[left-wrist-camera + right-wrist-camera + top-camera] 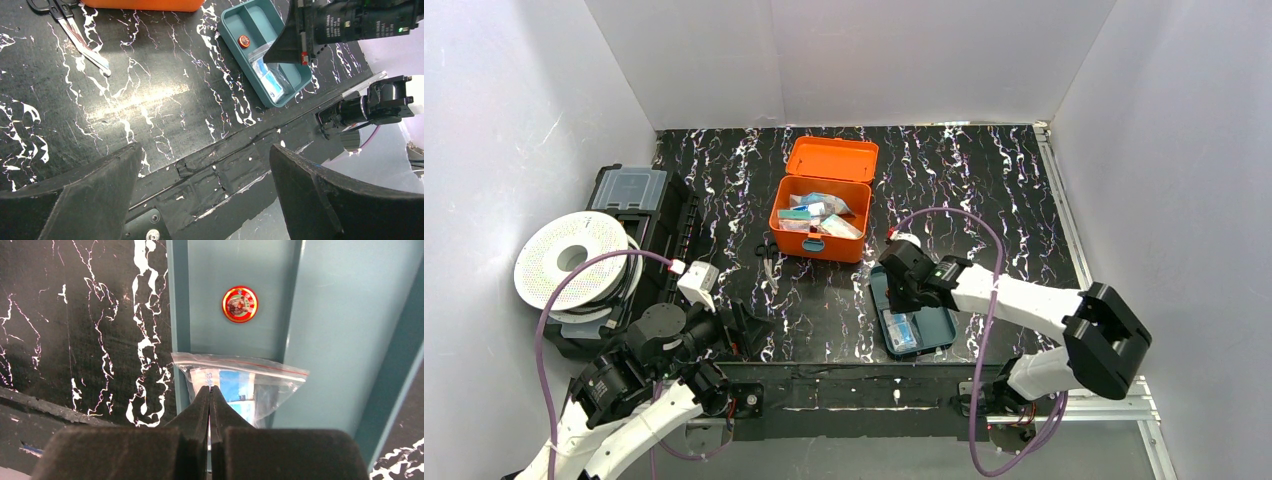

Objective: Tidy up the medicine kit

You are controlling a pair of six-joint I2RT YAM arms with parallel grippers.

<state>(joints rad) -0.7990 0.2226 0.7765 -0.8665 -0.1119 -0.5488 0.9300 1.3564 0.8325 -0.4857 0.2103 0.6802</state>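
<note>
Jaws first: right gripper [210,389] pressed shut, tips at top edge of zip bag [250,385] lying in teal tray [350,315]. Can't tell if film actually pinched. Left gripper [205,150] spread wide, empty, hovering by near edge of table [1024,200], left side.

Step looks like moving tray bits into medicine kit [819,215]. Kit sits lid-up, mid table toward far edge, beyond tray, well apart from both grippers.

Next move probably needs solid pinch on bag, lift clear of tray wall, carry over kit's front wall. Red tin [240,304] also in tray.
</note>
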